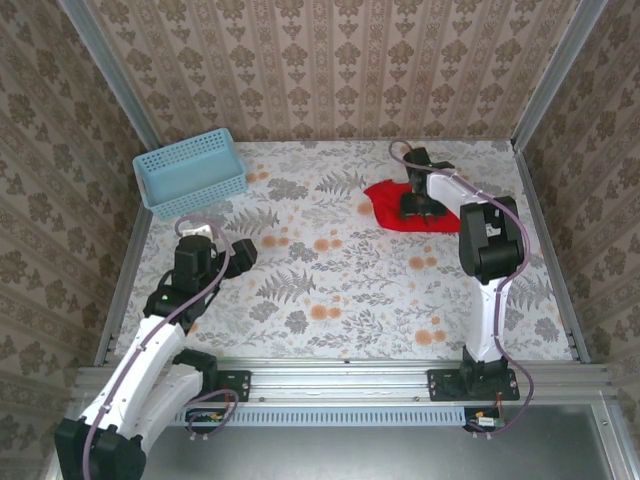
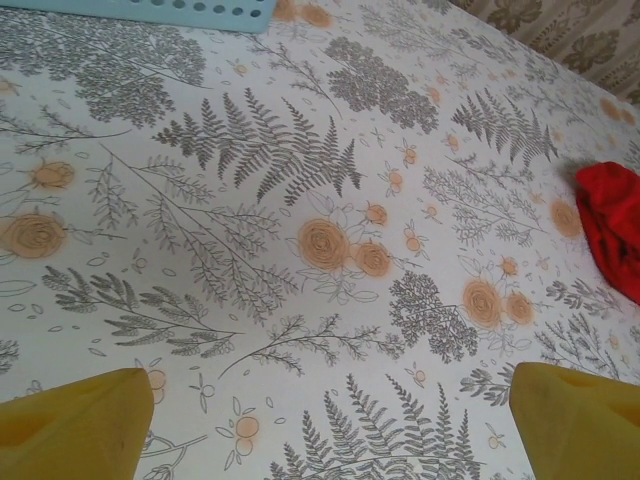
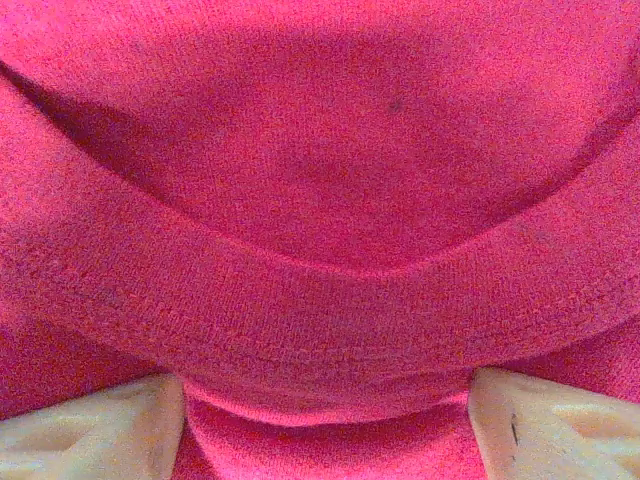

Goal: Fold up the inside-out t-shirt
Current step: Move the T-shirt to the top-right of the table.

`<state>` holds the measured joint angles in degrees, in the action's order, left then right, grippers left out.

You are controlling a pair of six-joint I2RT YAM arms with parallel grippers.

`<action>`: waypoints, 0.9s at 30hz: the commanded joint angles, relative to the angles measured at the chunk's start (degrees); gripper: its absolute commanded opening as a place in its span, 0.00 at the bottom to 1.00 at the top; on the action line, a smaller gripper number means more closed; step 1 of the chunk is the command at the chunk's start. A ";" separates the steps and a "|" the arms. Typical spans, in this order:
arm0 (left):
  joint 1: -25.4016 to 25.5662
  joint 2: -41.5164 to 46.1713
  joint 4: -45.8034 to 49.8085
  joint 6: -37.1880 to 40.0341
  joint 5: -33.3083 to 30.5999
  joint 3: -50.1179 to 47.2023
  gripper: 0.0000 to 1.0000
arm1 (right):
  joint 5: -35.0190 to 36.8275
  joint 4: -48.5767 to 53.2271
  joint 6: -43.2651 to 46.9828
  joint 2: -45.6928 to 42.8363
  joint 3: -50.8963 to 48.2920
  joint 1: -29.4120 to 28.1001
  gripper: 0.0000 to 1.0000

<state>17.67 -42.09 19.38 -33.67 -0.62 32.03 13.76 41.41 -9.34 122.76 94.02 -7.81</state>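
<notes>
The inside-out t-shirt (image 1: 385, 196) lies bunched in a small red heap at the back right of the table. My right gripper (image 1: 418, 205) points down into the heap. In the right wrist view its pale fingers (image 3: 100, 430) stand wide apart, open, with a stitched hem fold of the t-shirt (image 3: 320, 150) lying between them. My left gripper (image 1: 243, 255) hovers over bare table at the left, well away from the cloth. Its yellow fingertips (image 2: 80, 420) are spread wide with nothing between them, and an edge of the t-shirt (image 2: 612, 225) shows at the far right of its view.
A light blue plastic basket (image 1: 190, 172) stands at the back left corner, its rim (image 2: 150, 8) at the top of the left wrist view. The floral table cover (image 1: 330, 270) stretches between the arms. Patterned walls close in the table on three sides.
</notes>
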 commanded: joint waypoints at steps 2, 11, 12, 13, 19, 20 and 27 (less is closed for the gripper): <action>-1.12 1.57 1.51 1.71 -0.60 -0.08 0.93 | 5.02 3.51 8.71 3.89 4.17 4.81 0.77; -2.36 -0.71 1.64 2.81 0.28 0.81 0.94 | 5.60 4.51 12.78 10.98 16.67 13.48 0.81; -2.53 -1.43 1.92 2.86 0.12 1.09 0.94 | 5.59 4.84 12.86 11.42 18.17 14.01 0.82; -2.64 -2.16 1.97 2.99 0.09 1.40 0.94 | 5.47 4.67 13.01 11.62 19.22 14.35 0.84; -2.82 -4.77 1.62 3.51 -2.56 2.56 0.97 | 1.99 3.23 11.64 6.70 17.19 14.24 0.90; -2.82 -5.05 1.68 3.64 -3.79 2.85 1.00 | 1.62 3.14 11.24 4.96 15.78 13.94 0.91; -2.99 -13.20 6.85 4.84 -24.64 10.15 1.00 | -1.40 -4.75 3.44 -18.26 -6.60 9.38 0.99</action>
<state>15.27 -52.95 23.66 -30.74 -13.04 38.44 14.74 40.49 -1.54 114.85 93.78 3.90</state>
